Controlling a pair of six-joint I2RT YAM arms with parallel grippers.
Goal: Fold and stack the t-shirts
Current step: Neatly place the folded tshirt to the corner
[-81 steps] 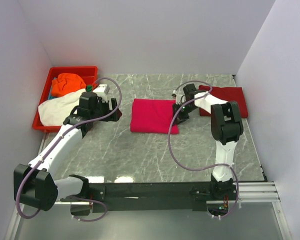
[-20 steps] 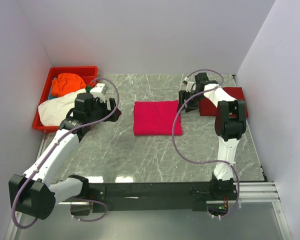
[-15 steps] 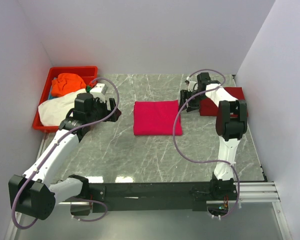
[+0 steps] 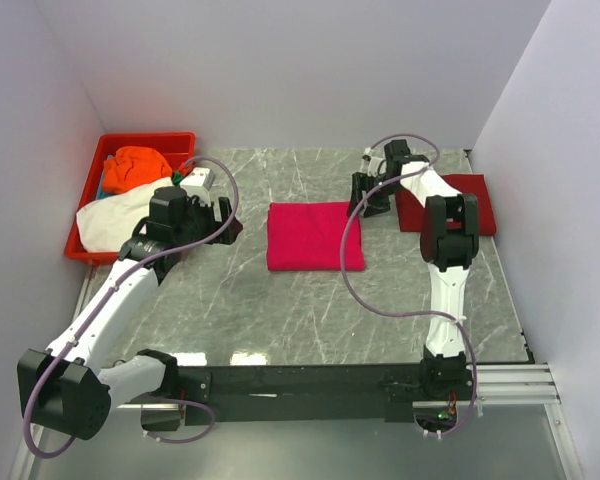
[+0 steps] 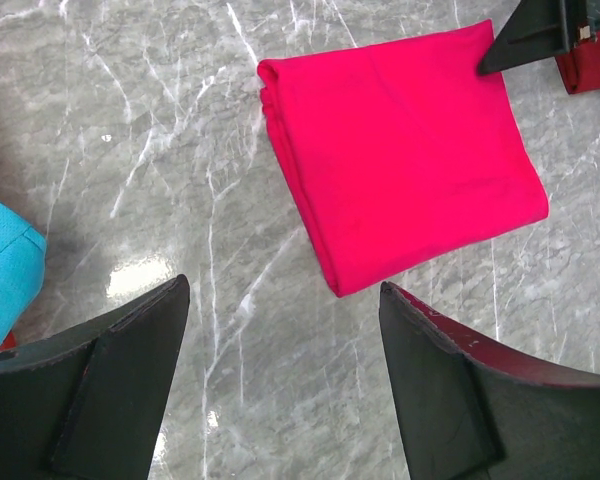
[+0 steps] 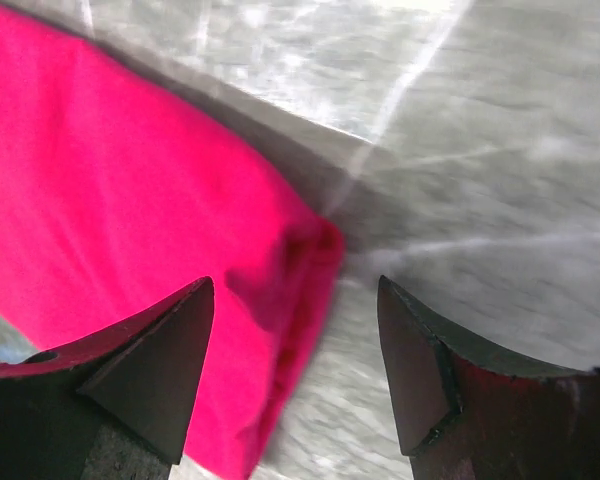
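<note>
orange t-shirt (image 4: 140,167) in red tray (image 4: 150,138)

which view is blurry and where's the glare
Right wrist view: soft throughout, pink t-shirt and table veins smeared. Left wrist view: sharp, one glare patch lower left. Top view: sharp, pale reflections at the table's near edge.

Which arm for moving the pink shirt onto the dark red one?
Likely right: the right gripper, open, is at the pink shirt's far corner, beside the dark red shirt. The left gripper hovers near the tray.
</note>
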